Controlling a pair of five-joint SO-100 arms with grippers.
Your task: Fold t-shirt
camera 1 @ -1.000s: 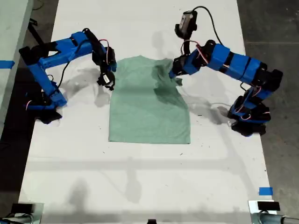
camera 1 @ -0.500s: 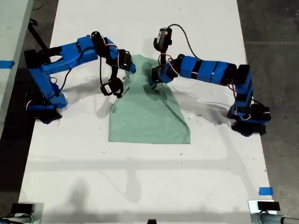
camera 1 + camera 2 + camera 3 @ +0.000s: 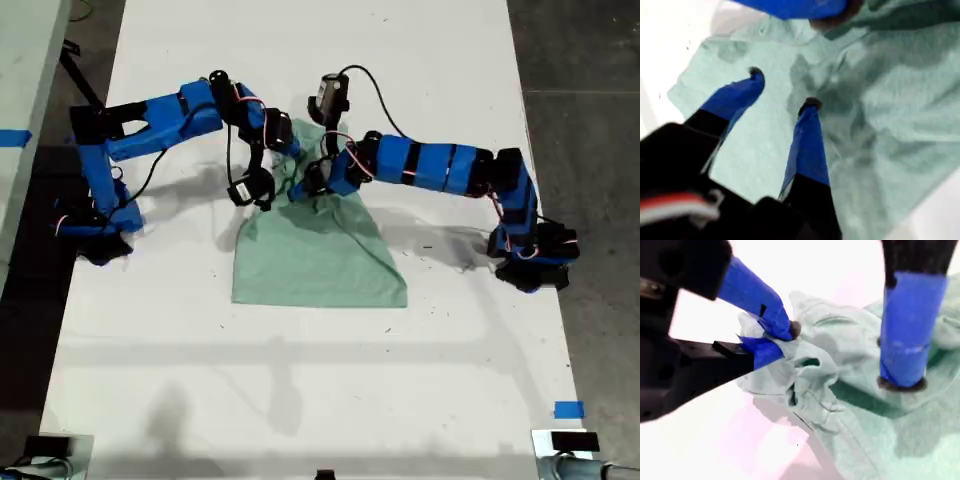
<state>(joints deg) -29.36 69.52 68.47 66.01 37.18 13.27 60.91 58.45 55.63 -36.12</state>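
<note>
The t-shirt (image 3: 320, 260) lies on the white counter (image 3: 300, 400), at the middle of the exterior view and toward the far side. Its cloth is plain pale mint. The near hem is flat and straight, with both near corners spread. The far part, with the collar, is gathered into a rumpled heap.

My second claw (image 3: 775, 337) is clamped on a bunch of that cloth at the shirt's edge, with bare counter just beyond it. Beside it, a blue finger of the other arm (image 3: 902, 330) stands upright with its tip on the cloth.

My first claw (image 3: 782, 90) has its fingers apart and its tips over or on the creased cloth; I cannot tell whether they touch.

In the exterior view one blue arm (image 3: 150, 115) reaches in from that view's left and another blue arm (image 3: 440, 165) from its right. They meet over the heap, very close together.

Nearer than the hem, the counter runs wide and white. A piece of blue tape (image 3: 568, 409) sits by its near edge on the exterior view's right.
</note>
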